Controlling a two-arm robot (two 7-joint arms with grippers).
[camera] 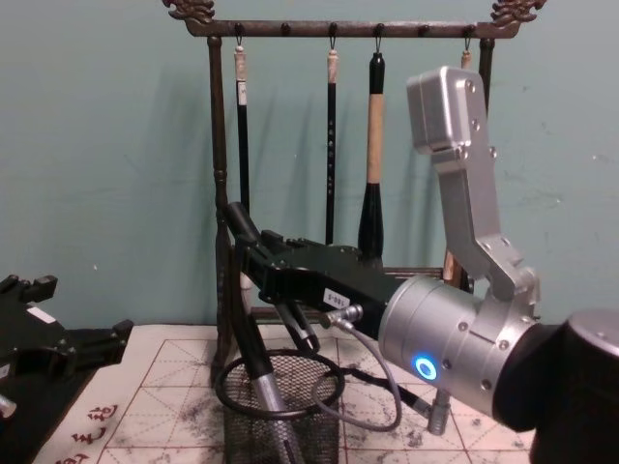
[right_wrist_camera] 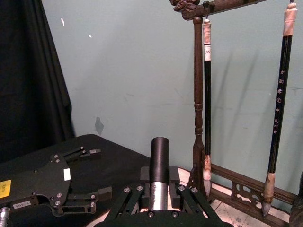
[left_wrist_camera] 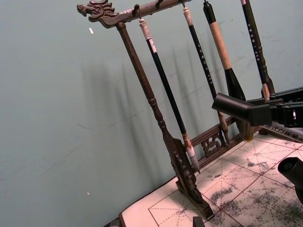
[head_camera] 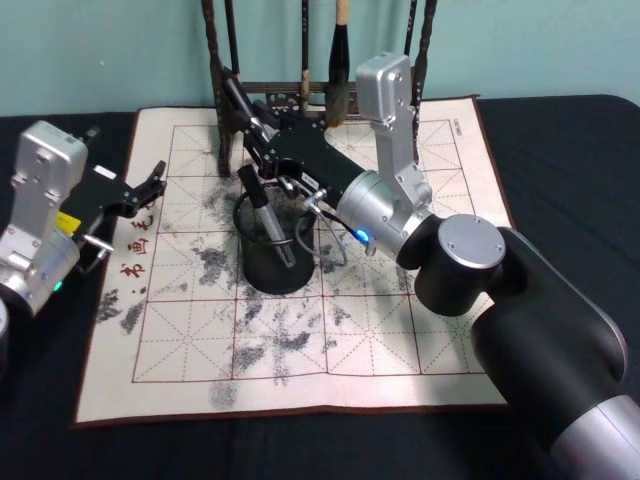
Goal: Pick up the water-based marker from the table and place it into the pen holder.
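Now the right gripper (head_camera: 255,135) clamps the black-capped, silver-barrelled water-based marker (head_camera: 262,215), whose lower end is still above the small round black wire-mesh pen holder (head_camera: 275,262) on the white felt mat of the table (head_camera: 420,350). Well left, the left gripper (head_camera: 152,185) hovers with fingers spread.

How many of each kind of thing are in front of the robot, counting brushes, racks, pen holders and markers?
Hanging brushes: 4
Brush rack: 1
Pen holder: 1
Markers: 2, one gripped by the right pincer, one inside the pen holder
Total: 8
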